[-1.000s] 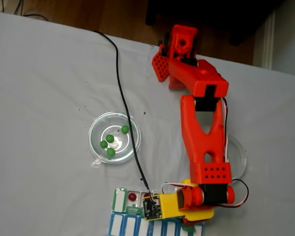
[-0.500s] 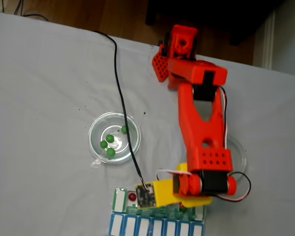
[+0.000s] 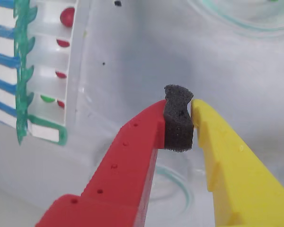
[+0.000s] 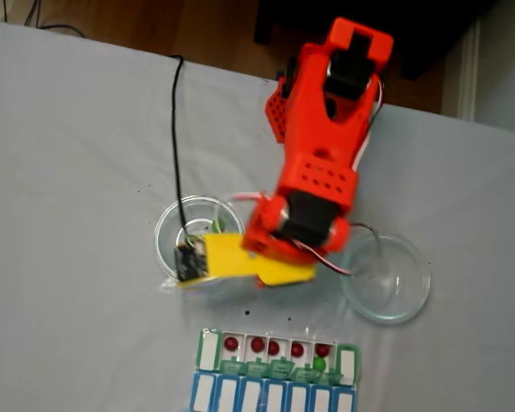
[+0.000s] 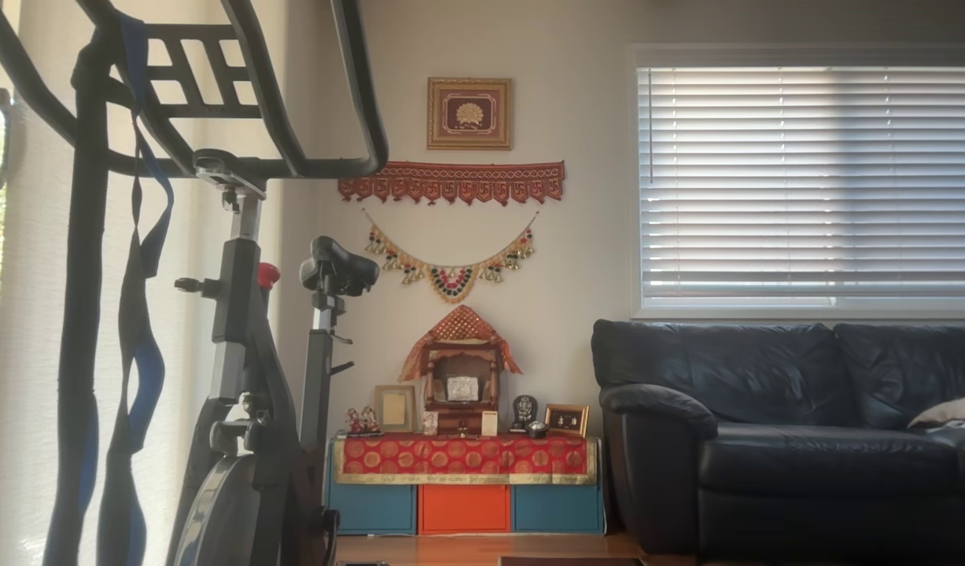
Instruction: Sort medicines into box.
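Observation:
In the fixed view my gripper (image 4: 208, 259) hangs over the left glass dish (image 4: 168, 225) and hides most of its inside; one green medicine (image 4: 216, 226) peeks out at the dish's far side. The box (image 4: 209, 350) lies at the bottom edge, its green row holding several dark red medicines (image 4: 257, 344) and one green medicine (image 4: 319, 363). In the wrist view the gripper (image 3: 182, 111) is shut, its black foam pad pressed between the red and yellow fingers with nothing held. The box (image 3: 49, 133) sits at the left there, with red medicines (image 3: 67, 16) and a green one (image 3: 48, 98).
An empty clear glass dish (image 4: 403, 300) stands right of the arm. A black cable (image 4: 176, 129) runs from the gripper's camera across the white table. A blue row of compartments (image 4: 240, 396) adjoins the box at the picture's bottom edge.
The arm has lifted off the box and swung up and left over the left dish. The box's green row is now uncovered.

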`<move>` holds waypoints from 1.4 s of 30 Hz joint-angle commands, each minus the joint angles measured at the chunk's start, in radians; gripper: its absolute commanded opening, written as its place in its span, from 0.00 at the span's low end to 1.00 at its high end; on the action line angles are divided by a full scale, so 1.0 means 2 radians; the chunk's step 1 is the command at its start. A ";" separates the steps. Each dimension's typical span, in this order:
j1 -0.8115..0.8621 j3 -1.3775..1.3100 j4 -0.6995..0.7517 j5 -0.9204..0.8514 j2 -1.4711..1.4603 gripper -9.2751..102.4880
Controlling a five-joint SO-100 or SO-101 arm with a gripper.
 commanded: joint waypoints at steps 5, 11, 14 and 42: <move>0.081 0.075 -0.061 -0.046 0.055 0.09; 0.108 0.122 -0.100 -0.050 0.058 0.09; 0.123 0.136 -0.123 -0.049 0.063 0.09; 0.143 0.160 -0.130 0.102 -0.021 0.09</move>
